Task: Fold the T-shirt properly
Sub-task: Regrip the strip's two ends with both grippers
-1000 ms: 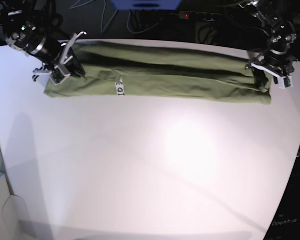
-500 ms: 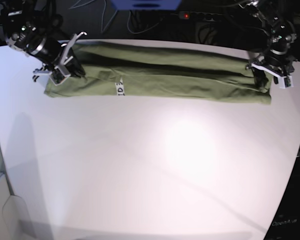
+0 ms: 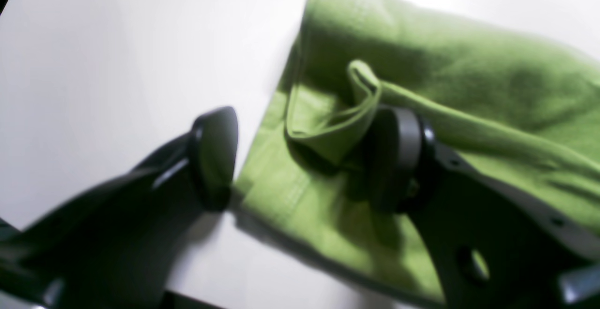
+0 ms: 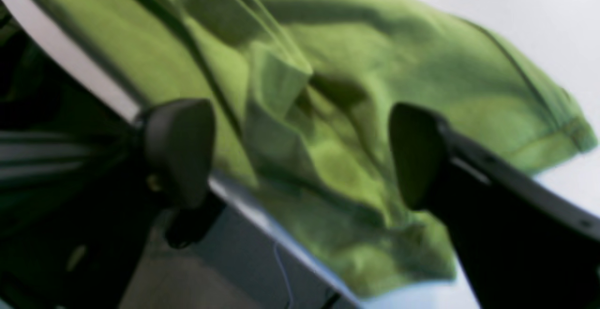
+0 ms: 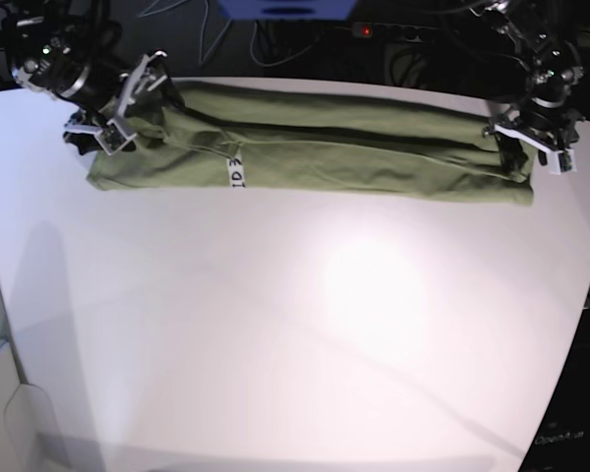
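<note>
T-shirt (image 5: pixel 315 147) lies as a long folded band across the top of the white table (image 5: pixel 295 324), right gripper (image 5: pixel 128 98) upper left and left gripper (image 5: pixel 531 138) upper right, both spread wide over its ends, holding nothing, likely releasing a finished lengthwise fold.

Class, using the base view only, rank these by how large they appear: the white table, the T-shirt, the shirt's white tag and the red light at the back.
1. white table
2. T-shirt
3. white tag
4. red light, which sits farther back, so its true size stays unsure.
</note>
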